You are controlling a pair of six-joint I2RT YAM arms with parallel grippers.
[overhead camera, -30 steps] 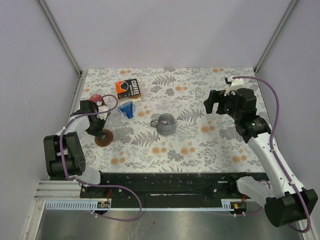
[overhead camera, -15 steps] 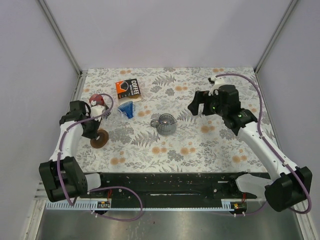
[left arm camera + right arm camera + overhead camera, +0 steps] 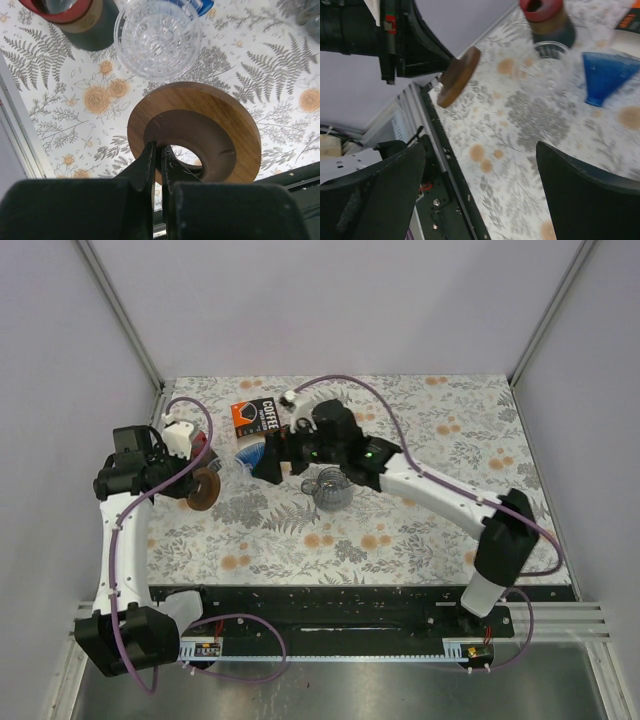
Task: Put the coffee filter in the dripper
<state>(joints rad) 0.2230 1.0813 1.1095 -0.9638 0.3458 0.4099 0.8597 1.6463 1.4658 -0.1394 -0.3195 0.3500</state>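
Observation:
The coffee filter pack (image 3: 255, 417), orange and black, lies flat at the back left. A blue cone (image 3: 250, 448) lies in front of it, and also shows in the right wrist view (image 3: 610, 75). A clear ribbed dripper (image 3: 157, 37) stands beside it. My left gripper (image 3: 197, 488) is shut on the inner rim of a wooden ring (image 3: 195, 132) and holds it tilted above the table. My right gripper (image 3: 268, 462) hovers just right of the blue cone. In its own view it (image 3: 481, 150) is open and empty.
A red-rimmed brown cup (image 3: 65, 10) stands near the left wall, beside the clear dripper. A glass carafe (image 3: 331, 487) sits mid-table, under my right forearm. The black base rail (image 3: 340, 605) runs along the near edge.
My right arm swung from the right side across to the blue cone at the left. My left gripper lifted the wooden ring off the table and drew it up and back.

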